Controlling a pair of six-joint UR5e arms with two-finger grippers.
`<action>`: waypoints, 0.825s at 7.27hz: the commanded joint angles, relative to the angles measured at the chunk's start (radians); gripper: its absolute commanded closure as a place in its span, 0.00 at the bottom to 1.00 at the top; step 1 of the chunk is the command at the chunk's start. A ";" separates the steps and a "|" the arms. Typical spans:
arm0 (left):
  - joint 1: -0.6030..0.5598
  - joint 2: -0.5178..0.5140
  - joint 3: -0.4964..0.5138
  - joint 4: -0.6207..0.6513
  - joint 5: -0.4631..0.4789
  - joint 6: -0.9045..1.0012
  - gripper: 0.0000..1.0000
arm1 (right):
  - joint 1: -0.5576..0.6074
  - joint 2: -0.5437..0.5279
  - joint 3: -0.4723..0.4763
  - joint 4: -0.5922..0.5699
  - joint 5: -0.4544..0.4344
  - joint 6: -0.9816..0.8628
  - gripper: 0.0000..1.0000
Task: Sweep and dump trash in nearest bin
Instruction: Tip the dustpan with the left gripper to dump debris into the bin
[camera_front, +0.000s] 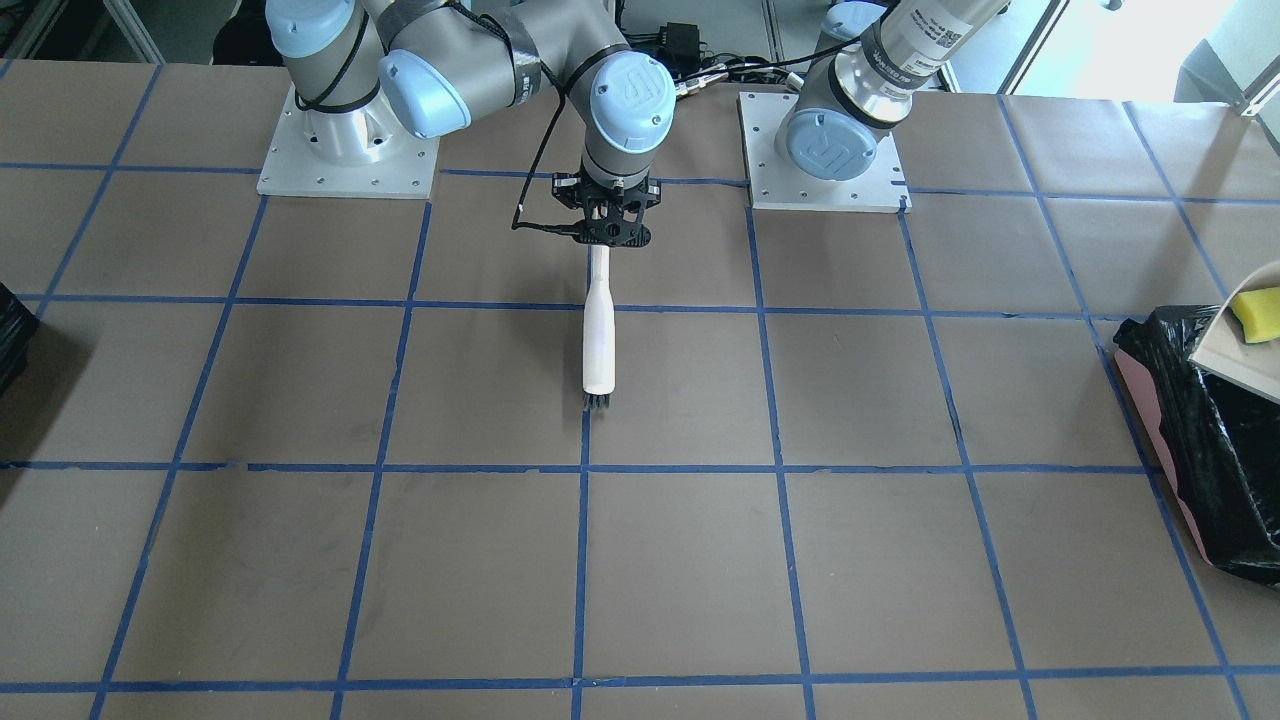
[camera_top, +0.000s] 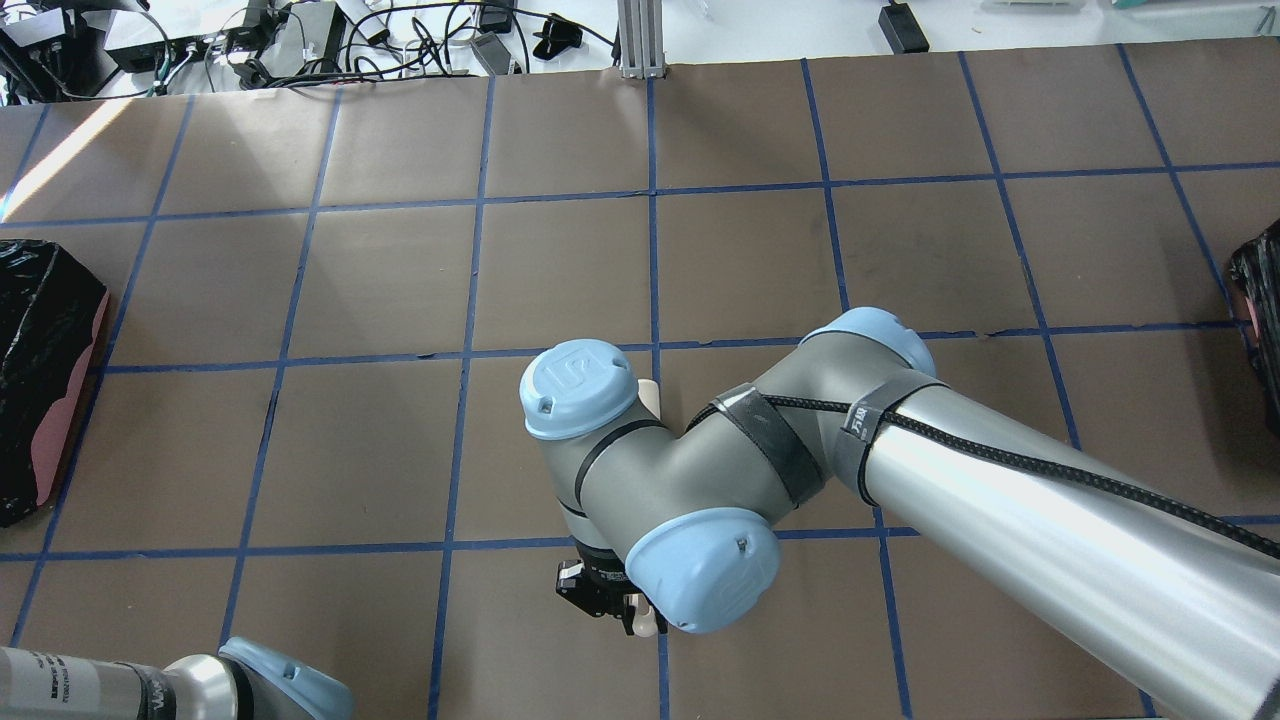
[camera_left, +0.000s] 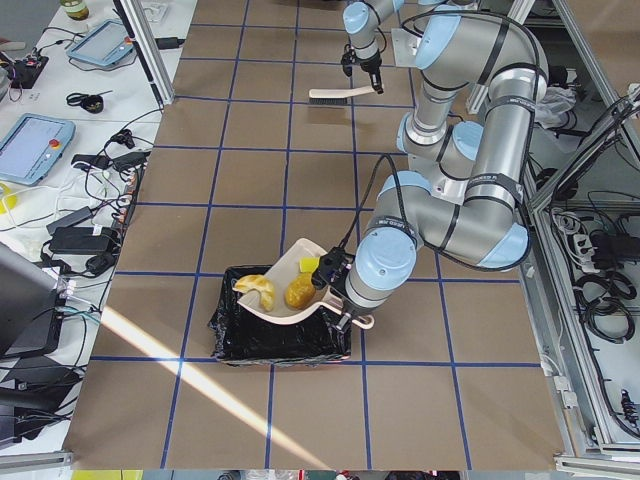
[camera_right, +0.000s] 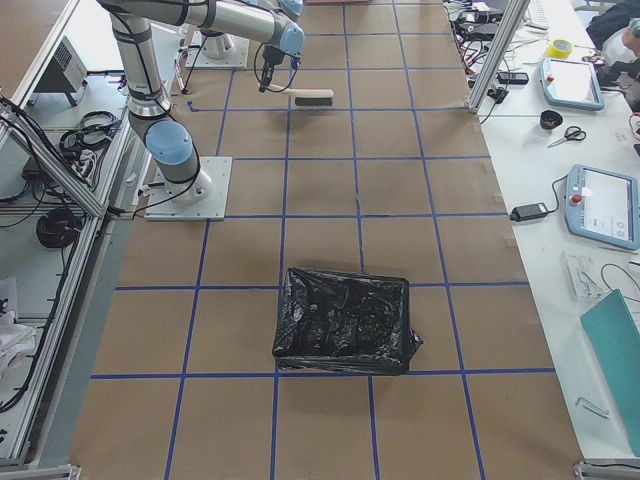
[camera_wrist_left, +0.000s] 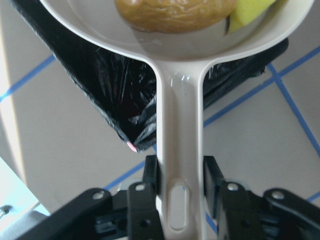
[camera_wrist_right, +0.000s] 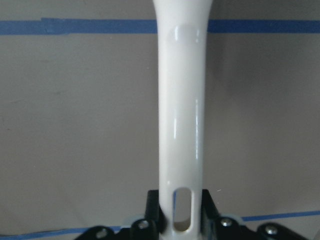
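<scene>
My left gripper is shut on the handle of the white dustpan and holds it tilted over the bin, which is lined with a black bag. In the pan lie the brown potato piece, the yellow-green wedge and the tan croissant. The wedge and the bin also show at the front-facing view's right edge. My right gripper is shut on the white brush, which it holds low over the table near the bases.
A second black-lined bin stands on the table's other end, on my right; its edge shows in the overhead view. Both arm base plates sit at the table's rear edge.
</scene>
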 joint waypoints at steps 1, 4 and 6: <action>-0.009 -0.012 0.004 0.028 0.118 -0.050 1.00 | -0.005 0.001 -0.001 0.006 -0.001 0.001 1.00; -0.080 -0.010 0.004 0.144 0.229 -0.049 1.00 | -0.008 -0.001 0.014 0.000 -0.006 0.002 1.00; -0.131 -0.007 0.005 0.180 0.256 -0.043 1.00 | -0.010 -0.001 0.014 -0.004 -0.001 0.025 1.00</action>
